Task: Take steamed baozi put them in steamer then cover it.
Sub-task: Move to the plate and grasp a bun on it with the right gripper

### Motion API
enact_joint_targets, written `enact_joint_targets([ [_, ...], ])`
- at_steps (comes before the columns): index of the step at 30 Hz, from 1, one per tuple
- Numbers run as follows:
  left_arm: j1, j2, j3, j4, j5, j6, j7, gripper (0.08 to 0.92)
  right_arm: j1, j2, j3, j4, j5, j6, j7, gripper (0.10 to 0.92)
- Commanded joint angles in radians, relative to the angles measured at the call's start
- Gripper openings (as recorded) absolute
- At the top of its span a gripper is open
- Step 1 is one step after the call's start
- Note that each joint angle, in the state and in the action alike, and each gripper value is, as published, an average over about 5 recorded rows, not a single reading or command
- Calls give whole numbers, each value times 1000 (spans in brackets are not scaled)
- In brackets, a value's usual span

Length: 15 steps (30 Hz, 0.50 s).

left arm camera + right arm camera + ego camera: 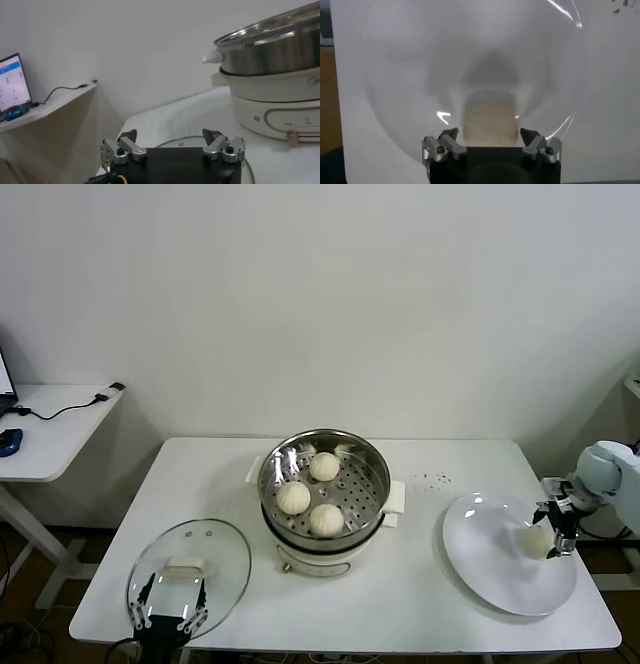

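Soft, light dough of the last baozi (537, 538) on the plate (480, 569) suits a gentle side grasp by the open right pincer (556, 534); left pincer (170, 609) open above the cover (225, 559).

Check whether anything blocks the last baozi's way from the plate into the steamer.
Nothing visible does. The right gripper stands open around the last baozi on the plate; bare table lies between it and the steamer, which is uncovered. The cover rests on the table beside it.
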Motion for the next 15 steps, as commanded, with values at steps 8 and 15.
enact_joint_targets([
  [8,3,-4,3,-1,11,0,-1,823,-53,26,85,-45,-49,18,-3,764],
  [15,2,-4,5,-1,11,-2,-1,823,24,12,1,-19,75,-17,-2,710],
])
